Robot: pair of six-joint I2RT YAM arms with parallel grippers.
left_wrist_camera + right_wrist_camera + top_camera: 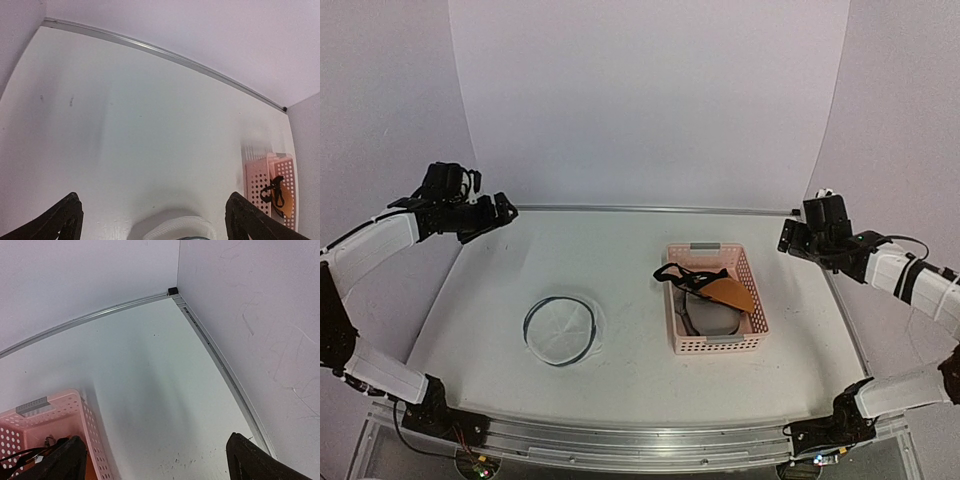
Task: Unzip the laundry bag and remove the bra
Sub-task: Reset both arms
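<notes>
The laundry bag (560,330) lies collapsed as a flat white mesh disc with a dark zipper rim on the table's left middle; its far edge shows at the bottom of the left wrist view (175,227). The bra (720,290), orange-brown cups with black straps, lies in the pink basket (752,290), one cup draped toward the right wall. It also shows in the left wrist view (277,194). My left gripper (500,212) is open and empty, raised at the far left. My right gripper (790,240) is open and empty, raised at the far right.
The pink perforated basket stands right of centre and also shows in the left wrist view (255,175) and right wrist view (90,425). A metal rail (650,209) runs along the back wall; another rail (220,360) runs along the right wall.
</notes>
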